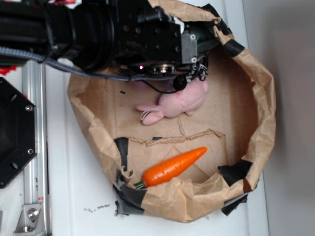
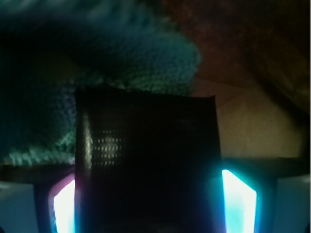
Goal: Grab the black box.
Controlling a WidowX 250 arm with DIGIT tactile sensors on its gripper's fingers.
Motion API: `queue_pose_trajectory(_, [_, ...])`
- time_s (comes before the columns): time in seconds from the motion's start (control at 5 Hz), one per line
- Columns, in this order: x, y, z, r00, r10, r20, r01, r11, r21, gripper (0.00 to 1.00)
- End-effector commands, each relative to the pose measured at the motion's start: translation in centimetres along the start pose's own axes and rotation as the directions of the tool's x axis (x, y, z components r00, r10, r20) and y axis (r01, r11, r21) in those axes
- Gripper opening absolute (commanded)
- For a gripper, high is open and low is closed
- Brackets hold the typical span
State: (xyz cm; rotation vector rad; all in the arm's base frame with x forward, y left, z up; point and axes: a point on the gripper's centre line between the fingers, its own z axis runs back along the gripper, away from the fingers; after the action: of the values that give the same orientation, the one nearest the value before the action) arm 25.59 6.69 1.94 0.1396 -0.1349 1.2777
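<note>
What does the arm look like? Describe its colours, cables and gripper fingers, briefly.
The arm is matte black, blocky at the wrist with a ribbed round joint. A grey braided cable runs beneath it, and thin black wires loop near the gripper. In the wrist view, the fingers glow pale cyan.

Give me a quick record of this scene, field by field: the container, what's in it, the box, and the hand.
container: brown paper bag, rolled-down rim, patched with black tape
contents: pink plush bunny, orange toy carrot
black box: dark ribbed surface filling the wrist view between the fingers; hidden under the arm in the exterior view
hand: around the box; contact unclear
outside bag: black hexagonal plate
</note>
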Motion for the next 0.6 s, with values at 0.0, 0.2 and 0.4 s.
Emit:
queue_pose_trajectory(0.0, [-2.0,-1.6,10.2,0.938,-0.343,-0.043,0.325,0.918,-0.228,0.00])
queue_pose_trajectory(0.2, [-2.3,-2.0,14.7,0.825,-0.563,-0.036,0.534,0.800,-0.273,0.00])
queue_pose_trajectory(0.4, [-3.9,-1.9,15.5,0.644,-0.751,-0.146,0.690,0.652,-0.314,0.00])
